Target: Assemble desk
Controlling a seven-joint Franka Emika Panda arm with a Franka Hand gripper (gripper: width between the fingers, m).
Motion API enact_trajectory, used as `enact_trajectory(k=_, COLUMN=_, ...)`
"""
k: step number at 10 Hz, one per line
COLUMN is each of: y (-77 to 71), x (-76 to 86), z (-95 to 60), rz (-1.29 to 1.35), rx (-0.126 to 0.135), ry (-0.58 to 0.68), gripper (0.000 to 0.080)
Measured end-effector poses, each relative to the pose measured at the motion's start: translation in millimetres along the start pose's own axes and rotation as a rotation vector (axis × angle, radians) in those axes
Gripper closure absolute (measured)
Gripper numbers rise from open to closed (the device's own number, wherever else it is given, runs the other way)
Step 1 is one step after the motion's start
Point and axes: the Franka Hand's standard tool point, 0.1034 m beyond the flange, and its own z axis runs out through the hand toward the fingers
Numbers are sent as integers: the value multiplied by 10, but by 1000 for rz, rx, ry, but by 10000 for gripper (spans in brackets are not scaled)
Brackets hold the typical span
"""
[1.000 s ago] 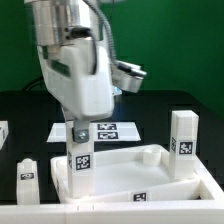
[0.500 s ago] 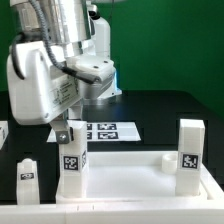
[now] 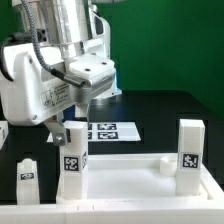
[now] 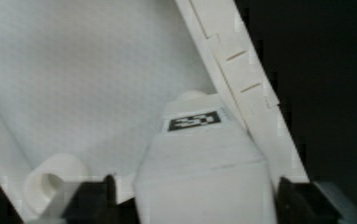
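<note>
The desk panel (image 3: 140, 180), white, flat and rimmed, lies at the front of the table. One white leg (image 3: 72, 155) with two square tags stands upright at the panel's corner on the exterior view's left. My gripper (image 3: 68, 131) is opening around this leg's top. In the wrist view the leg (image 4: 201, 165) fills the space between my black fingers (image 4: 95, 197), with the panel's rim (image 4: 228, 60) and a round socket (image 4: 50, 182) beside it. A second leg (image 3: 190, 148) stands upright at the panel's corner on the exterior view's right.
A short loose white leg (image 3: 27, 172) stands on the black table on the exterior view's left. The marker board (image 3: 112, 130) lies behind the panel. Another white part (image 3: 3, 131) shows at the left edge. The arm's bulky body hangs over the left half.
The gripper has stayed in place and the wrist has turned. The leg between my fingers sits at the same height at the corner and shows two tags.
</note>
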Motion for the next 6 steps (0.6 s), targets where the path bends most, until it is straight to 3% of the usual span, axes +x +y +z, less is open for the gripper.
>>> enact_trajectory(k=1, y=5, x=-19, z=-9, rz=-11, rx=1, ry=-1, gripper=271)
enact_trajectory(k=2, y=49, x=-103, z=-81, rz=-56, rx=4, ry=-11, gripper=184)
enact_trajectory(k=4, y=192, x=-227, z=-267, rz=-116, rx=-5, ry=-39, gripper=155)
enact_trajectory(k=6, y=192, x=-207, z=-215, rz=-115, rx=-9, ry=-33, gripper=151)
